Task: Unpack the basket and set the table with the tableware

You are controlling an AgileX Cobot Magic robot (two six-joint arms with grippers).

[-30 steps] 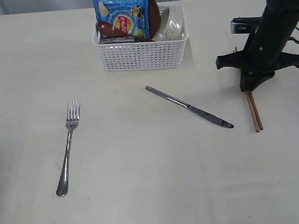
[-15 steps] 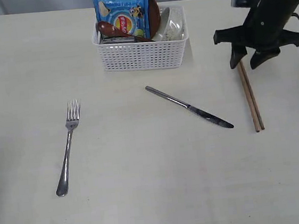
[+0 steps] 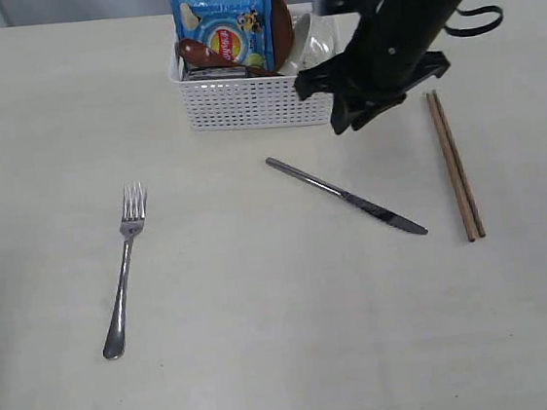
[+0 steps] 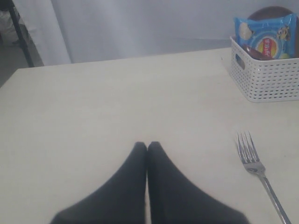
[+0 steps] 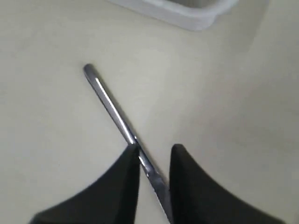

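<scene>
Nearest on the surface (image 3: 272, 381) lies the fork (image 3: 125, 279), flat, tines toward the basket. The left tool (image 4: 147, 144) sits near it, fingers pressed together, holding nothing. Further in lie the knife (image 3: 346, 197), at a slant, and the chopsticks (image 3: 455, 166), side by side on the right. The right tool (image 5: 155, 148) hangs over the knife, close to the basket, jaws partly apart and empty.

Farthest stands the basket (image 3: 258, 99). It holds a blue snack packet (image 3: 226, 29), a round brown plate (image 3: 277, 9) on edge, a reddish spoon (image 3: 204, 54) and a pale bowl (image 3: 315, 39). No cup can be made out.

Assessment: plate and bowl look rigid, smooth and probably breakable, so a rim pinch suits each. The spoon looks light and stiff and is best taken by its handle.
</scene>
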